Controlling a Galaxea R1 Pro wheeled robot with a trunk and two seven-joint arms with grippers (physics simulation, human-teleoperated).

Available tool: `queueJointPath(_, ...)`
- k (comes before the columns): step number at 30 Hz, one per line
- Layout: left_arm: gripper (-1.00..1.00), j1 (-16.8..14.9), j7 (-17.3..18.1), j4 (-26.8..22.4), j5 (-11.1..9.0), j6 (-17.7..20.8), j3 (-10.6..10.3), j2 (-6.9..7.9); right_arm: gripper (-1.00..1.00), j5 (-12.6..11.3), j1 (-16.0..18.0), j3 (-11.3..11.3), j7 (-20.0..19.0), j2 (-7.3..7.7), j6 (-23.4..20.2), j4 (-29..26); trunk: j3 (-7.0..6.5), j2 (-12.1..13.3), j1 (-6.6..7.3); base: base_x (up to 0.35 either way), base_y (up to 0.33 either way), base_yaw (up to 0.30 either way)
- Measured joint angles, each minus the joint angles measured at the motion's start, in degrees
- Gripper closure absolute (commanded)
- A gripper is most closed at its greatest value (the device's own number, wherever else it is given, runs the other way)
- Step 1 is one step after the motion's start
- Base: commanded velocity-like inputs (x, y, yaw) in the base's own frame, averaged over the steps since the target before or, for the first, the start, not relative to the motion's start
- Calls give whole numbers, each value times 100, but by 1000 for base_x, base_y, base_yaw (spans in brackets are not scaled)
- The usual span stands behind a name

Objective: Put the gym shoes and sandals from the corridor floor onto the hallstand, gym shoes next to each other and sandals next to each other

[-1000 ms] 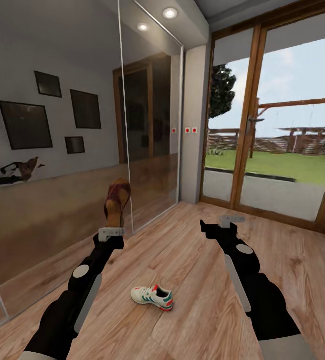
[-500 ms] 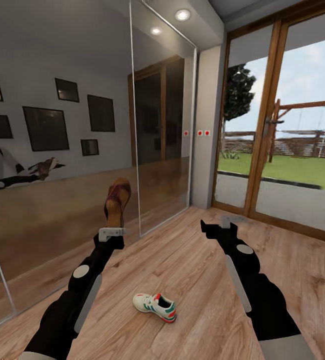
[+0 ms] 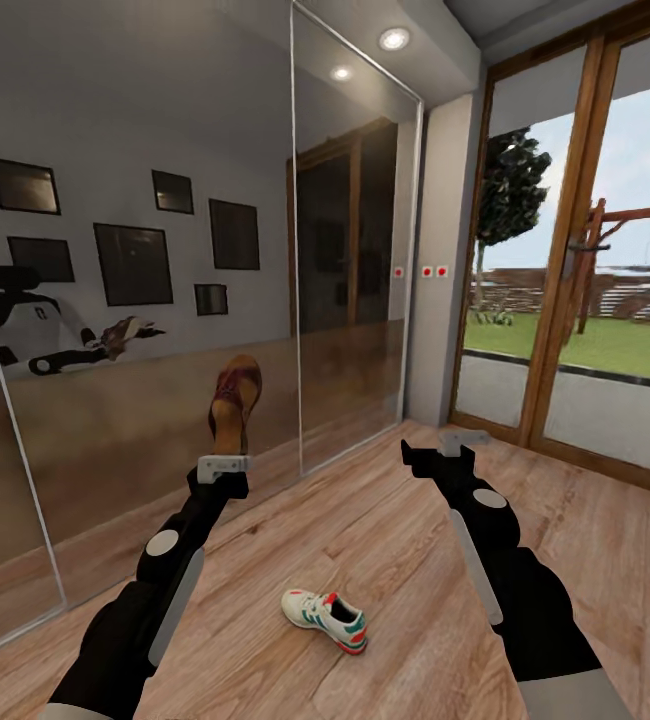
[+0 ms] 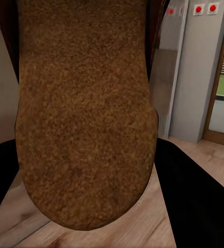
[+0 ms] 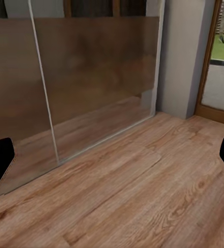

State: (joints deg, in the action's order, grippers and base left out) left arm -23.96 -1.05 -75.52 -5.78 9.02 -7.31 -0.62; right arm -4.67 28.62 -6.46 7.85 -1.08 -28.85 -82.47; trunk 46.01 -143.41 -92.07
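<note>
Brown sandal (image 3: 235, 405) upright in left claw (image 3: 223, 468)

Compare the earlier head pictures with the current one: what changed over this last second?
The whole scene slid rightward in the head view, so the camera turned left; nothing itself moved. The white green-striped gym shoe lies on the wood-plank floor as before. The left pincer still holds the brown woven-strap sandal upright, and the right pincer stays open and empty. No grasp or release occurred.

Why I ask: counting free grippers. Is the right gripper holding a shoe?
No. In the right wrist view the right gripper has its fingers spread with bare corridor floor between them.
</note>
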Motion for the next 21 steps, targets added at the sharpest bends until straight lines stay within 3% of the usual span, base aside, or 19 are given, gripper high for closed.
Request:
queueJointPath(7,100,0,0,1,2,3,-2,0,-100,5,0,4,7,0,-1,0,-43,0,0,14,-58,170)
queueJointPath(21,100,0,0,4,3,-2,-3,0,-100,3,0,5,9,-9,-4,16,-54,0,0,57,-314,15)
